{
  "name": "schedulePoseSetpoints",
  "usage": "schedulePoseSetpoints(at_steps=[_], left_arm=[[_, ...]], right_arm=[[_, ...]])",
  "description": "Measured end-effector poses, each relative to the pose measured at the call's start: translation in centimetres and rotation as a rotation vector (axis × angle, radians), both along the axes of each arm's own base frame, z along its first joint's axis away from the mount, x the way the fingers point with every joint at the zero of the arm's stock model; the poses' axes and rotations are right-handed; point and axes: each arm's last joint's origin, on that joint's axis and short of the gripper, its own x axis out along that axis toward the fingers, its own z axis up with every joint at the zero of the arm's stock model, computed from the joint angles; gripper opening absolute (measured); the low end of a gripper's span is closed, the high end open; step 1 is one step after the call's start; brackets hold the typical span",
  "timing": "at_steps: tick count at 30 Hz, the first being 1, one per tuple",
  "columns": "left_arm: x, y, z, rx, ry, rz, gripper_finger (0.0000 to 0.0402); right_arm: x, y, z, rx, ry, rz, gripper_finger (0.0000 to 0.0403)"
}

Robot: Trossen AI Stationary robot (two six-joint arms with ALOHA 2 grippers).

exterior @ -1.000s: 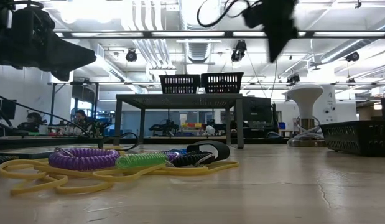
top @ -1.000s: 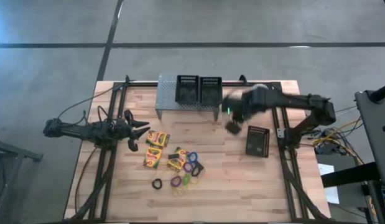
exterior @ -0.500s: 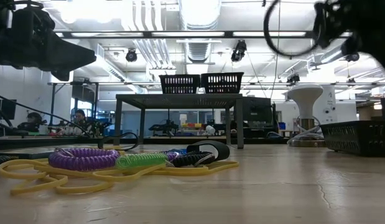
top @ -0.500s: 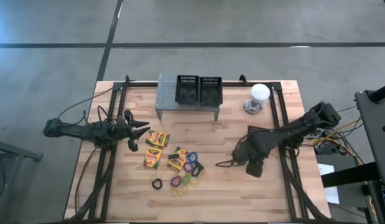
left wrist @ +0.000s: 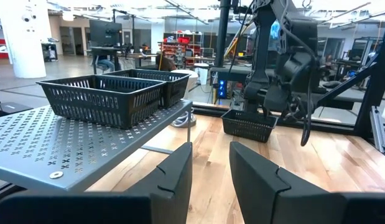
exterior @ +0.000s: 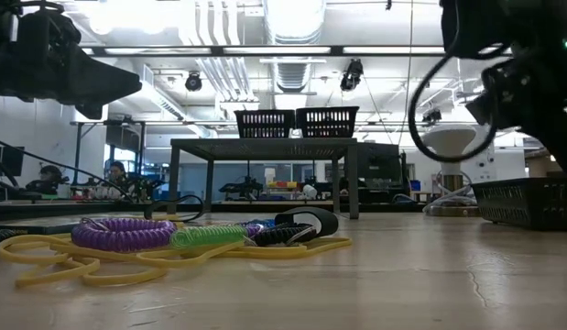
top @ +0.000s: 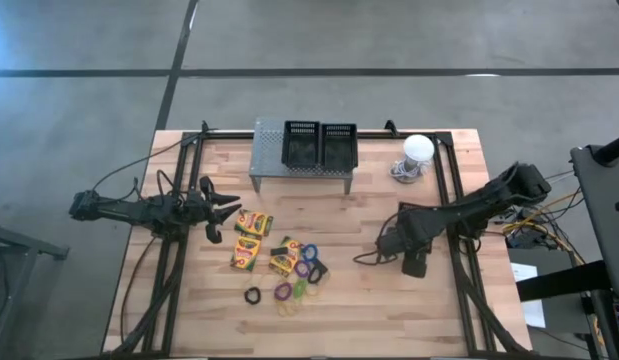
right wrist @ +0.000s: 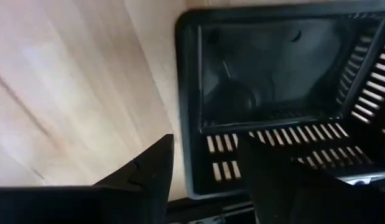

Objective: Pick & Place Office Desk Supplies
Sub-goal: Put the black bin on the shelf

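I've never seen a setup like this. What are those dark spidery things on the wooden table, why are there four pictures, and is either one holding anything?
They are two robot arms, each ending in a two-finger gripper. One camera looks straight down, one sits at table-top level, and one rides on each arm's wrist.

The left gripper waits at the table's left edge, fingers apart, holding nothing. The right gripper hangs over a black mesh basket on the right side, its fingers apart at the basket's rim; no grip shows.

On the wooden table lie yellow-and-green crayon boxes and a cluster of coloured band loops. At the back, two more mesh baskets sit on a grey perforated stand, with a white dome object to its right.
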Motion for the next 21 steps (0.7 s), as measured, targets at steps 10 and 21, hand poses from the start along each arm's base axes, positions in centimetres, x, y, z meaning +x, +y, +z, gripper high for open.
schedulePoseSetpoints(at_steps=[10,21], left_arm=[[0.0,0.0,0.0,0.000,0.000,0.000,0.0113],[0.0,0.0,0.0,0.000,-0.001,0.000,0.0113]], right_arm=[[0.7,0.3,-0.5,0.026,-0.088,-0.057,0.0054],[8.2,2.6,3.1,0.104,-0.391,-0.082,0.0015]])
